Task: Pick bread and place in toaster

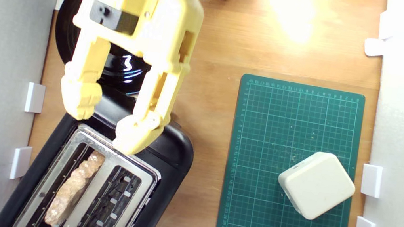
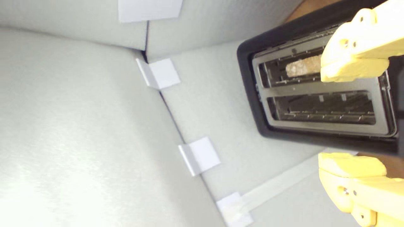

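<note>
Pale, holey and tan at the crust, the bread (image 1: 72, 188) stands on edge in the slot of the black toaster (image 1: 176, 153) nearer the exterior view's left; the other slot is empty. Small numbers edge the green cutting mat (image 1: 273, 116), too fine to read. The yellow gripper (image 1: 101, 128) hangs over the toaster's end, jaws part open, gripping nothing

Tiny ruler nos. edge the green cutting mat (image 1: 296, 123), too small to read.

Glossy black plate (image 1: 124, 72), brushed metal top on matt black toaster (image 1: 176, 153), wooden table (image 1: 220, 44), smooth yellow plastic pincer (image 1: 104, 127)
</note>
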Motion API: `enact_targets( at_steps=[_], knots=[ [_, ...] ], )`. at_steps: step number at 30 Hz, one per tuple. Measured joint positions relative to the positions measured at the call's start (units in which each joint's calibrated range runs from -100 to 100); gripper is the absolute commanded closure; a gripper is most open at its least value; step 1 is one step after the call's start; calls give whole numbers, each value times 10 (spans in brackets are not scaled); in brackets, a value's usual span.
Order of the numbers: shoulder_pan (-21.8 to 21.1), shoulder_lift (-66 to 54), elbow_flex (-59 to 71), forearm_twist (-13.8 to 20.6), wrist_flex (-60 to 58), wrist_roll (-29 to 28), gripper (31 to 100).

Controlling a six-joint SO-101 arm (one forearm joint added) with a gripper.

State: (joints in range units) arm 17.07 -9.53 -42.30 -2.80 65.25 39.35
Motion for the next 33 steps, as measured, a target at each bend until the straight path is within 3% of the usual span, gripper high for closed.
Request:
enact_targets(
  at_steps=[4, 8, 12, 17, 23, 33],
  knots=[
    [-59, -42, 6, 4, 0, -82, 481],
    [-102, -91, 17, 50, 1, -189, 481],
    [-167, -148, 67, 55, 1, -254, 481],
    [-200, -239, 201, 68, 1, -292, 481],
    [-264, -378, 412, 55, 1, -307, 481],
    [-282, -594, 771, 56, 1, -301, 482]
  ],
)
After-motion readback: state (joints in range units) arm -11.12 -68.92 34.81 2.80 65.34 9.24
